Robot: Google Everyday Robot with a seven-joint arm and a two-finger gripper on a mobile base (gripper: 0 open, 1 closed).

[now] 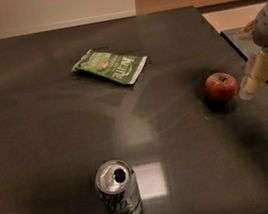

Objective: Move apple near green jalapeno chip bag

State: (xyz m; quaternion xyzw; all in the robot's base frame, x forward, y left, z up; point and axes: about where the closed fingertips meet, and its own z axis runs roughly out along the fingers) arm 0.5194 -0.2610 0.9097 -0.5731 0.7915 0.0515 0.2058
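gripper (256, 72): we saw it at the right edge of the view, over the table's right side, just to the right of the apple. Its cream lower part slanted down toward the tabletop, and the grey-white body above was cut off by the frame.
gripper state: it was apart.
apple (221, 86): red with yellowish patches, it sat upright on the table at mid-right with the stem dimple up. A thin gap showed between it and the gripper.
green jalapeno chip bag (110, 66): it lay flat toward the back centre of the table with the "Kettle" lettering facing up. It was well apart from the apple, up and to the left of it.
soda can (118, 191): silver-green, it stood upright at front centre with its top opened, well apart from both the bag and the apple.
table (40, 124): dark and glossy, with light glare beside the can and at the front-left corner.
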